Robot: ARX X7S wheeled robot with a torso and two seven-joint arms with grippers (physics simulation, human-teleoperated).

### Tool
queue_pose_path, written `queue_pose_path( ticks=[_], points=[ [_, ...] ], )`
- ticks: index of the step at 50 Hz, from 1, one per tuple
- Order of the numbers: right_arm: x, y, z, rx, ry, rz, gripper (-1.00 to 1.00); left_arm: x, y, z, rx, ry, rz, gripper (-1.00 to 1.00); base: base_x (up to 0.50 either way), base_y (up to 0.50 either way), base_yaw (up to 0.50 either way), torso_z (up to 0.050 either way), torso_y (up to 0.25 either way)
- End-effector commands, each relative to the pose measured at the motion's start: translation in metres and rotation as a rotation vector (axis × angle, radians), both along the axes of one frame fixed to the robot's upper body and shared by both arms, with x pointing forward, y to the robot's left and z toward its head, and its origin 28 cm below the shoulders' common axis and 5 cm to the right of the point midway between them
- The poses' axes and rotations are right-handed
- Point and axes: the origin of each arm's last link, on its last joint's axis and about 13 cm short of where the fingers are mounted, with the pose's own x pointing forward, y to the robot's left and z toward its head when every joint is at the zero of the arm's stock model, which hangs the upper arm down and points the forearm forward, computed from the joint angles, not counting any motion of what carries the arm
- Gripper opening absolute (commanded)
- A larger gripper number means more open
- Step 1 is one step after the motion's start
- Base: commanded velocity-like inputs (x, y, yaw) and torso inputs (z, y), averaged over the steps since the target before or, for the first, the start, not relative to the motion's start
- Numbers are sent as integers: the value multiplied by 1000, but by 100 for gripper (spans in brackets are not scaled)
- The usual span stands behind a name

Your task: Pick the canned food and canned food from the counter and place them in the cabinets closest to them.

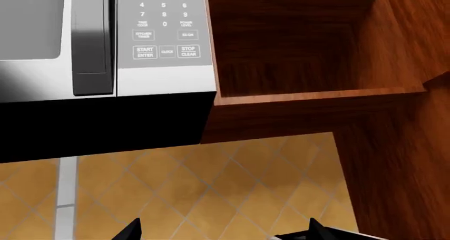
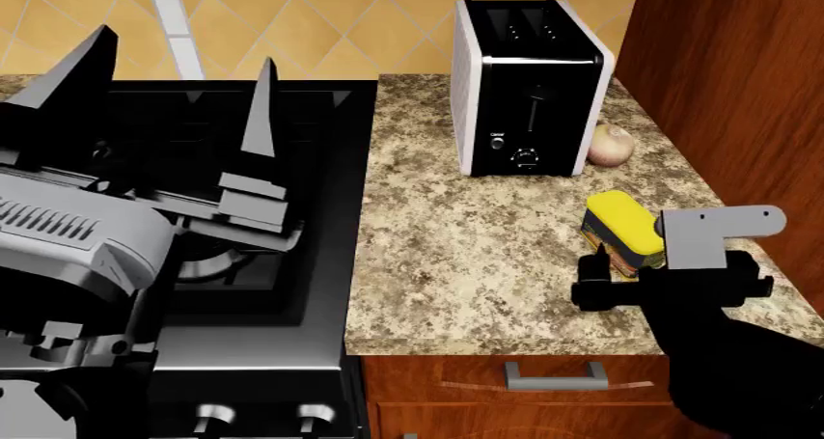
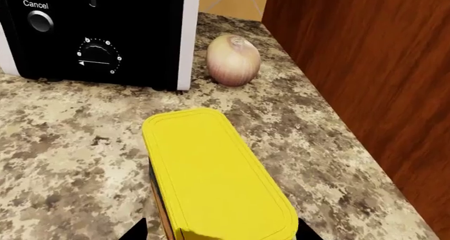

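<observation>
The head view looks steeply down over the stove and worktop. The right wrist view sits low and close behind the yellow tin, facing the toaster and onion, all shared with the head view. The left wrist view tilts up at the microwave and open cabinet.

The left arm's black tool was formed of two tall tapering fingers mounted on a ribbed grey housing. The right arm's black tool was topped by a flat grey bracket with rounded ends, above a smooth black forearm.
</observation>
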Motion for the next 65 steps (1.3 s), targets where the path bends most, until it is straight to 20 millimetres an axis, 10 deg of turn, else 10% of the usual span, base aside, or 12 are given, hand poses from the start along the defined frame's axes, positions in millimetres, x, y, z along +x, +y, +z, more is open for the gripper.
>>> queue_pose_path(
  ticks=[1, 23, 24, 65],
  points=[
    [7, 0, -6, -2, 26, 12, 100, 0, 0, 0, 4, -1, -3, 100, 0, 0, 0, 0, 0],
    [12, -2, -9, -3, 50, 2, 100, -1, -1, 0, 9, -2, -5, 100, 0, 0, 0, 0, 0],
    [13, -2, -10, -6, 54, 5, -100, -1, -1, 0, 9, -2, -5, 100, 0, 0, 0, 0, 0],
    [-25, 18, 40, 92, -129, 19, -100, 13, 2, -6, -1, 39, 29, 100, 0, 0, 0, 0, 0]
  ],
)
